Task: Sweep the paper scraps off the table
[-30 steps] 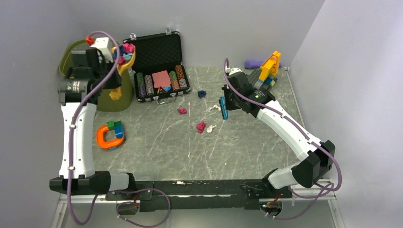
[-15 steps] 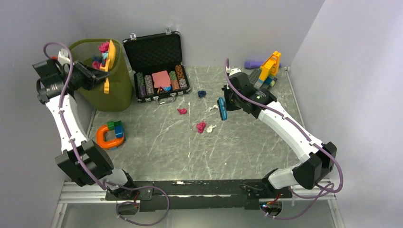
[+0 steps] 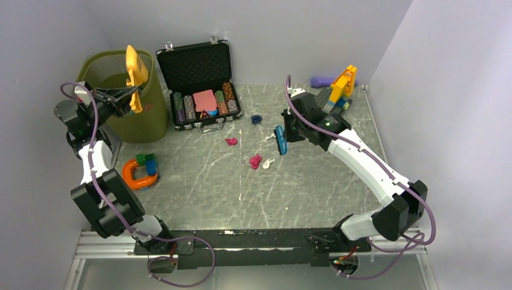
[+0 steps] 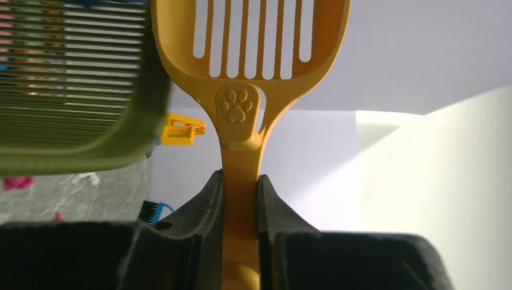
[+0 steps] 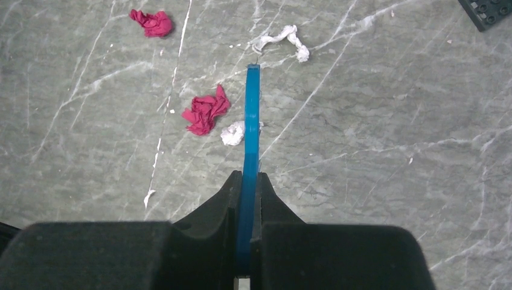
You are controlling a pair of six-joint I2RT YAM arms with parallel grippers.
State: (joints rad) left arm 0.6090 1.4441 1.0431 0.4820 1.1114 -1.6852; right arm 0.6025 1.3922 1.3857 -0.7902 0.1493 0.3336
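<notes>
Left gripper (image 4: 240, 181): jaws closed tight on the handle of a yellow slotted scoop (image 4: 250, 54). The scoop is raised, its blade tilted at the rim of the olive mesh bin (image 3: 154, 115) at the far left corner. No scraps are visible on the blade.

Right gripper (image 5: 247, 178): jaws clamped on a blue hand brush (image 5: 252, 115), seen edge-on from the wrist. In the overhead view the brush (image 3: 279, 139) is over the middle of the table (image 3: 199, 187). It is held clear of the surface.

Paper scraps (image 5: 205, 112) on the table, all loose and apart from the bin:
- a pink wad with a small white wad just beside it, left of the brush;
- a twisted white scrap beyond the brush tip;
- a second pink wad farther left;
- a dark blue wad near the open case of poker chips (image 3: 196, 66).

Small white flecks lie scattered over the marble pattern.

Other items: an orange ring toy (image 3: 140, 172) with bricks at the left edge, and a brick model (image 3: 341, 84) at the far right corner.
</notes>
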